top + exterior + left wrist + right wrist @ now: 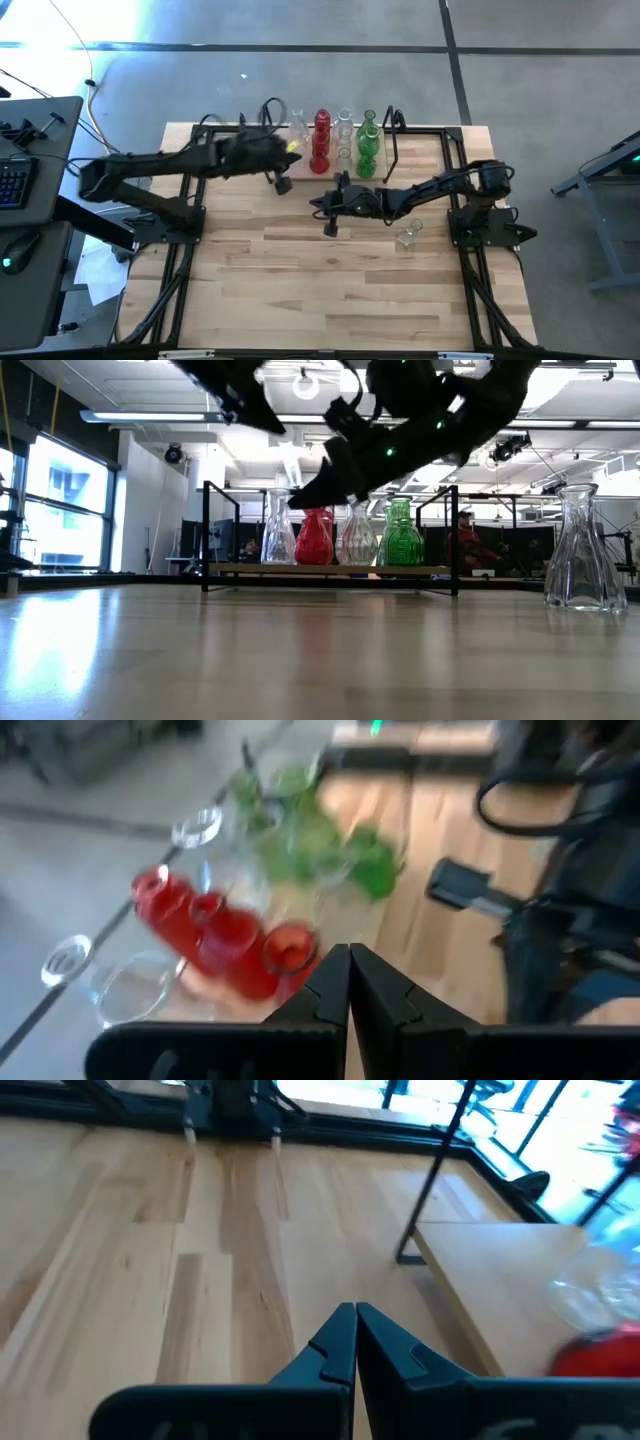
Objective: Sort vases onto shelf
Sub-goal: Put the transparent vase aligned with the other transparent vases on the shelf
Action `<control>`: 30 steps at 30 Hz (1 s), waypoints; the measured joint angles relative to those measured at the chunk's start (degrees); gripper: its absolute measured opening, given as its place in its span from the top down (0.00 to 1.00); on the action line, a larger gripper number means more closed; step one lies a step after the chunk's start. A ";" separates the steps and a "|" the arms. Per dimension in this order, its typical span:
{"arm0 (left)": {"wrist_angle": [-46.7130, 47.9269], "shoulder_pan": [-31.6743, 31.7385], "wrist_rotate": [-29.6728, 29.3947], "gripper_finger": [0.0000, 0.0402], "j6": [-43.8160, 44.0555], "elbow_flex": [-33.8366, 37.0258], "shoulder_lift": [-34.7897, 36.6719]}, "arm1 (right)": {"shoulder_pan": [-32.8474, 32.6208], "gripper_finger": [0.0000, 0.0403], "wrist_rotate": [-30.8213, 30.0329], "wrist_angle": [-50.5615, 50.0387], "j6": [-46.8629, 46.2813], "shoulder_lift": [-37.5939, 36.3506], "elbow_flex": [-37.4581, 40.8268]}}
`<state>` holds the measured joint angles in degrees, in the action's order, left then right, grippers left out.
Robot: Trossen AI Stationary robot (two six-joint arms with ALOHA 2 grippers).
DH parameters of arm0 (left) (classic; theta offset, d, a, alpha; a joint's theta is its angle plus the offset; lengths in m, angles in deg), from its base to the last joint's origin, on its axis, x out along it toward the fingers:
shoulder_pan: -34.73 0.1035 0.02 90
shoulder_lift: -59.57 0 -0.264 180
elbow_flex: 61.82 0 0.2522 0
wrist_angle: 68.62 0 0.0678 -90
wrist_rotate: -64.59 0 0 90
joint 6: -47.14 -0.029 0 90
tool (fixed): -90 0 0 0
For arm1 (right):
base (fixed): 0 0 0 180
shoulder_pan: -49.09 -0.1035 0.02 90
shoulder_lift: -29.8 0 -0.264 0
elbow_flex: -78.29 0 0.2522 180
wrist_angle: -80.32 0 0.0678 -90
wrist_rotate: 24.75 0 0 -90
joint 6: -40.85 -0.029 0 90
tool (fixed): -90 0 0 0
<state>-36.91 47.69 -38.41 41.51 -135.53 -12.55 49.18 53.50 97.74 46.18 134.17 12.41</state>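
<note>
Vases (343,146) in red, green and clear glass stood crowded in rows on the shelf (330,570) at the table's far edge. One clear vase (407,234) remained alone on the tabletop (300,280), near my right arm's base. My left gripper (282,184) hung just before the red vases, fingers pressed shut, holding nothing. My right gripper (330,228) hovered mid-table, also shut and empty. I judged the risk plain: my left fingers were so near the packed glass that a careless sweep could topple several, and my right arm reaching back could clip the lone vase.
</note>
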 joint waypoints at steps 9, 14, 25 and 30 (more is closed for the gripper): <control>-21.81 -8.62 -0.02 1.00 -0.38 19.13 17.31 | -9.54 1.00 -13.64 -21.37 -4.07 -13.89 0.00; -27.00 -12.72 0.00 1.00 0.92 25.44 24.02 | -19.75 1.00 -20.65 -37.30 -17.24 -21.12 -0.02; -30.09 -17.88 -1.11 1.00 0.94 31.45 28.92 | -42.66 1.00 -30.51 -66.29 -63.62 -23.88 -0.04; -31.65 -18.06 -1.29 1.00 0.95 32.41 28.87 | -47.22 1.00 -30.98 -84.20 -91.75 -22.77 -0.02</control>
<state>-68.56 29.63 -39.70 42.46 -103.12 16.31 1.96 22.52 13.54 -45.57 111.40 12.39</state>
